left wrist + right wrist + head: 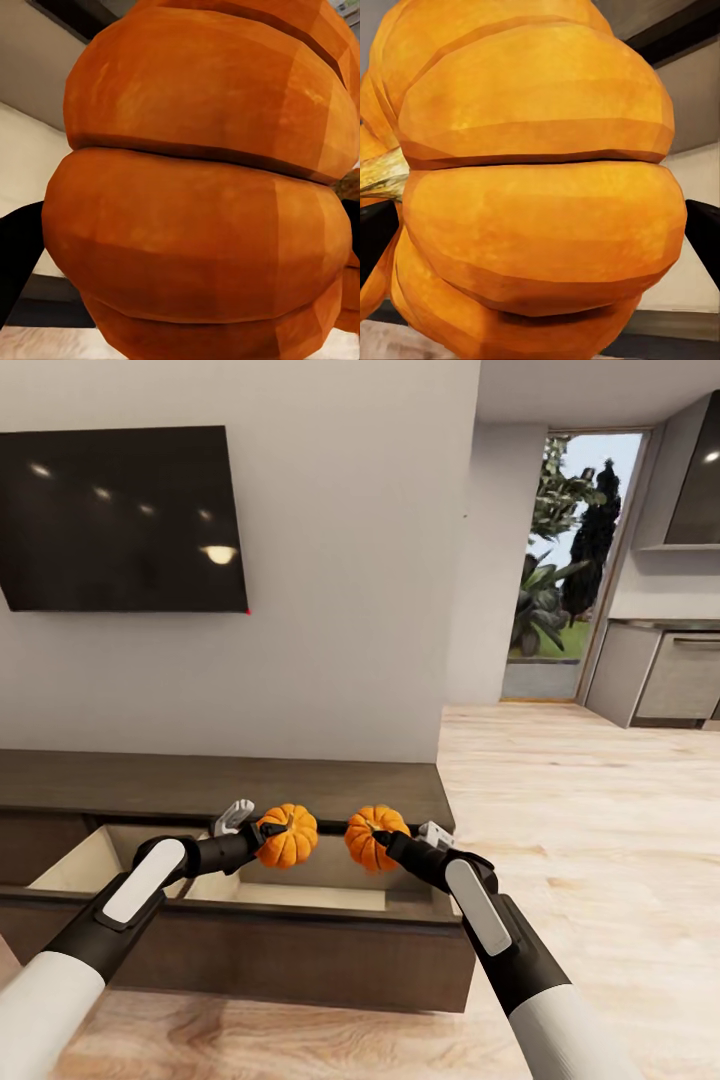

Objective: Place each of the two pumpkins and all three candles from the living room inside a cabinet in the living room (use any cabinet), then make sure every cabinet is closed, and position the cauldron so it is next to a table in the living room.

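Two orange ribbed pumpkins hang side by side over the open part of the long dark brown cabinet (pixel 215 785). My left gripper (pixel 272 833) is shut on the left pumpkin (pixel 291 837), whose ribs loom close in the left wrist view (pixel 195 195). My right gripper (pixel 380 841) is shut on the right pumpkin (pixel 368 832), seen close up with its stem in the right wrist view (pixel 540 195). Below both pumpkins lies the cabinet's pale beige interior (pixel 300 895). A dark finger (pixel 15 262) shows beside the left pumpkin.
A black wall screen (pixel 120 518) hangs above the cabinet. The cabinet's dark front panel (pixel 250 960) stands between me and the opening. Light wood floor (pixel 580 810) runs right toward grey kitchen units (pixel 660 675) and a glass door (pixel 560 560).
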